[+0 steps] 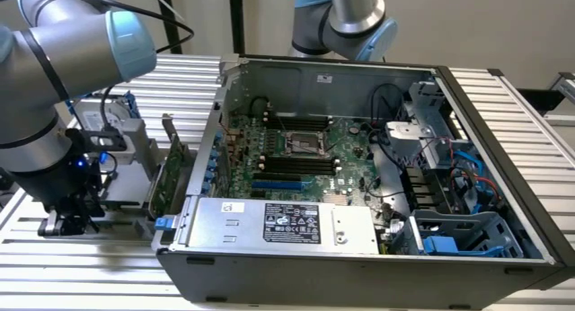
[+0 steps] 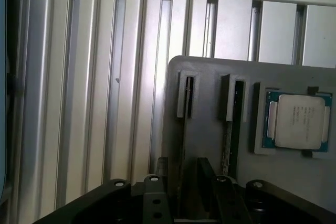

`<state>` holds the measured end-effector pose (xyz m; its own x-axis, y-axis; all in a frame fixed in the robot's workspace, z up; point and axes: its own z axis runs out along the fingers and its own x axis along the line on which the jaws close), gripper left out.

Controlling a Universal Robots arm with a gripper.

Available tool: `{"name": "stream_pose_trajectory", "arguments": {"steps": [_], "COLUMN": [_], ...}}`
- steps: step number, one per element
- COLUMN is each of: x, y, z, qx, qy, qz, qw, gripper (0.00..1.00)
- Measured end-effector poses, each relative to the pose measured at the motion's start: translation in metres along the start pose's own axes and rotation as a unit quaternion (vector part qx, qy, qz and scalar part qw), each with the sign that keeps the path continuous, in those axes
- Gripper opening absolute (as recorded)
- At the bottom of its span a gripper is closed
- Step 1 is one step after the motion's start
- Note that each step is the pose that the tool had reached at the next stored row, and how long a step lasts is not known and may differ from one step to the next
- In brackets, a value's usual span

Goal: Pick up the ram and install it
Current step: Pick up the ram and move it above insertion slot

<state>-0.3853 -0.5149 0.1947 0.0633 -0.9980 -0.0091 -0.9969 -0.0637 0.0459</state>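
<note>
The ram (image 2: pixel 182 140) stands on edge between our gripper's (image 2: pixel 182 170) parted fingers (image 2: pixel 206 174), in a slot of the grey holder (image 2: pixel 205 69), the processor (image 2: pixel 297 120) in another holder pocket. We judge it light, stiff, brittle: hold its flat sides.

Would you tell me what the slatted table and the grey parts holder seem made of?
Slatted table: likely aluminium, bare silver, with soft streaky reflections along its ribs. Grey parts holder: probably plastic, matte even grey with a rounded corner.
</note>
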Motion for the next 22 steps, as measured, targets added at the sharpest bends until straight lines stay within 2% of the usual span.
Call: {"name": "stream_pose_trajectory", "arguments": {"steps": [3,4,22], "x": [-0.0009,-0.001,-0.001], "y": [-0.0004,-0.0006,-0.0016], "z": [0.0,0.0,-0.0001], "qx": [0.0,0.0,0.0], "qy": [0.0,0.0,0.0], "qz": [0.0,0.0,0.0], "qw": [1.0,1.0,1.0], "gripper": [1.0,0.0,0.0]}}
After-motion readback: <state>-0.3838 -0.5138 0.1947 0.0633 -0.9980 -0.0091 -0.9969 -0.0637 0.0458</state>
